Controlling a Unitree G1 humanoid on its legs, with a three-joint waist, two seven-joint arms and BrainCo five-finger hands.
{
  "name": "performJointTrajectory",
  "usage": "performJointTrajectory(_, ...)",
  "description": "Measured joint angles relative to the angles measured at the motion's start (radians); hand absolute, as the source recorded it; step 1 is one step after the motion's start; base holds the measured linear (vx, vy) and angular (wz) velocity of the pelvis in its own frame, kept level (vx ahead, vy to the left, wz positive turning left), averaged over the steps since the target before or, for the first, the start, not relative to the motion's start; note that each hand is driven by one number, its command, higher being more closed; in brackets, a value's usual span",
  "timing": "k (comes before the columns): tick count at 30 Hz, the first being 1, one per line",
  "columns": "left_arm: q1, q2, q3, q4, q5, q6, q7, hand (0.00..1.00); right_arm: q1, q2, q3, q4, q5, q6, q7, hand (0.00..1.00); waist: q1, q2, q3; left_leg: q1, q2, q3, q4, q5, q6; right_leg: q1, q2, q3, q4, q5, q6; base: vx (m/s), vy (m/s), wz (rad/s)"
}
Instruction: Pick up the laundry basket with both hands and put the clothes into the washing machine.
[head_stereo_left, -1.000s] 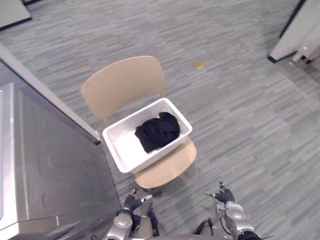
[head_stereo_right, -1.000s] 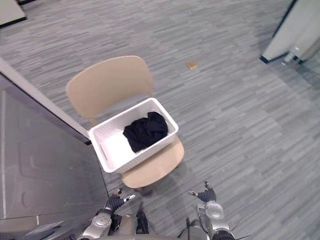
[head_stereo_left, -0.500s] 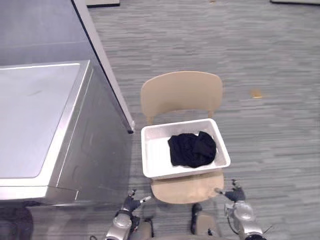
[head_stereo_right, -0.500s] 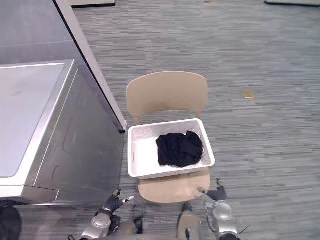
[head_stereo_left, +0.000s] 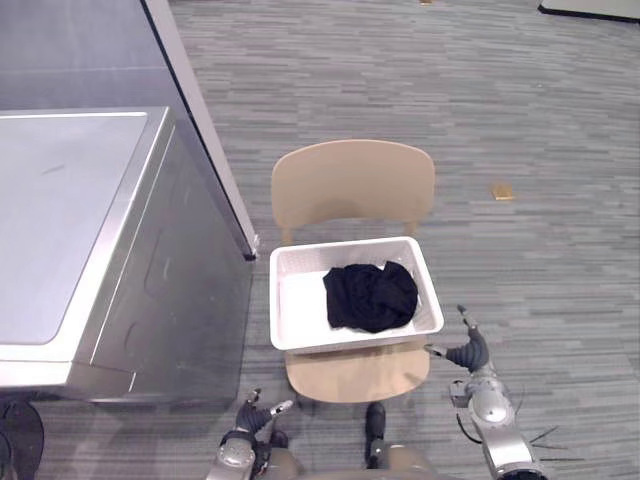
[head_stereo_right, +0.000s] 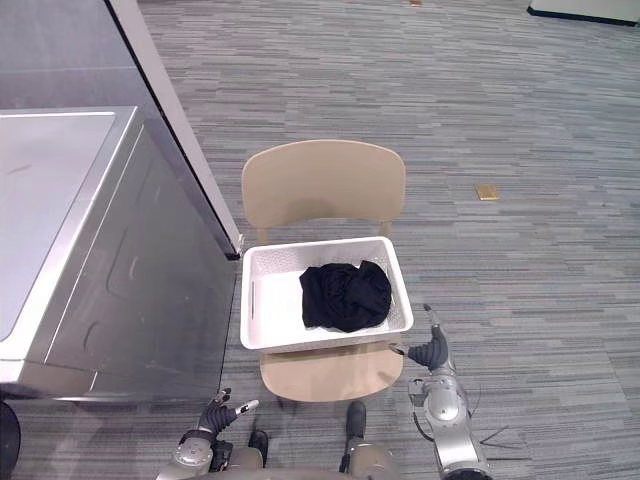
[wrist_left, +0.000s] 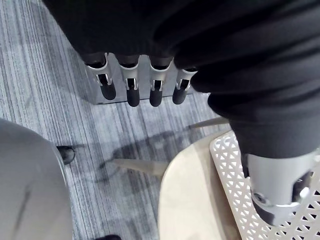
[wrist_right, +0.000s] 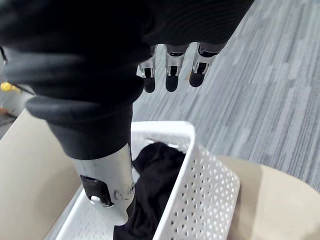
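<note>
Our right hand (head_stereo_left: 468, 351) and left hand (head_stereo_left: 250, 414) hover open and empty near the likely light, rigid laundry basket (head_stereo_left: 350, 340) on the chair (head_stereo_left: 355, 185), soft black clothes (head_stereo_left: 370, 297) inside; we'd grip its left and right rims.

We see a white perforated basket (head_stereo_left: 350, 341) resting level on the seat of a tan chair (head_stereo_left: 352, 185). Black clothes (head_stereo_left: 370, 297) lie crumpled inside it, toward its right end, and its left end is bare. The grey steel washer (head_stereo_left: 70, 200) stands just left of the chair.
</note>
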Motion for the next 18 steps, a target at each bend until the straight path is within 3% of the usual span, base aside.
performJointTrajectory(2,-0.002,0.007,0.001,-0.003,-0.002,-0.008,0.000,0.00,-0.080,-0.028,0.045,0.053,0.000,0.001,0.012,0.00,0.005,0.000,0.017,-0.011,0.000,-0.005,-0.006,0.005,0.000,-0.005,-0.002,-0.012,0.000,0.003,0.005,-0.18,-0.029,0.24)
performJointTrajectory(5,-0.031,0.020,0.001,-0.013,-0.001,-0.018,0.001,0.00,-0.236,-0.072,0.107,0.147,0.000,-0.001,0.016,0.00,0.036,0.004,0.052,-0.069,-0.006,-0.035,-0.002,0.012,-0.005,-0.040,-0.004,-0.041,0.000,0.004,0.004,-0.19,-0.037,0.33)
performJointTrajectory(10,-0.084,0.019,0.007,-0.024,-0.029,-0.032,0.004,0.00,-0.534,-0.161,0.119,0.375,0.001,0.009,0.009,0.00,0.067,0.047,0.155,-0.173,-0.012,-0.106,-0.024,0.084,-0.013,-0.103,-0.012,-0.110,0.007,0.021,-0.008,-0.11,-0.027,0.59)
performJointTrajectory(14,-0.108,0.021,0.010,-0.044,-0.035,-0.038,0.022,0.00,-0.692,-0.228,0.170,0.489,0.002,0.019,-0.008,0.00,0.101,0.062,0.208,-0.210,-0.013,-0.127,-0.062,0.134,-0.015,-0.149,-0.020,-0.130,0.009,0.045,-0.017,-0.01,0.003,0.18)
performJointTrajectory(18,-0.139,0.022,0.006,-0.059,-0.062,-0.048,0.023,0.00,-0.824,-0.299,0.201,0.600,0.001,0.044,-0.010,0.00,0.108,0.074,0.273,-0.257,-0.024,-0.150,-0.076,0.166,-0.015,-0.196,-0.028,-0.149,0.020,0.056,-0.022,0.02,0.013,0.13)
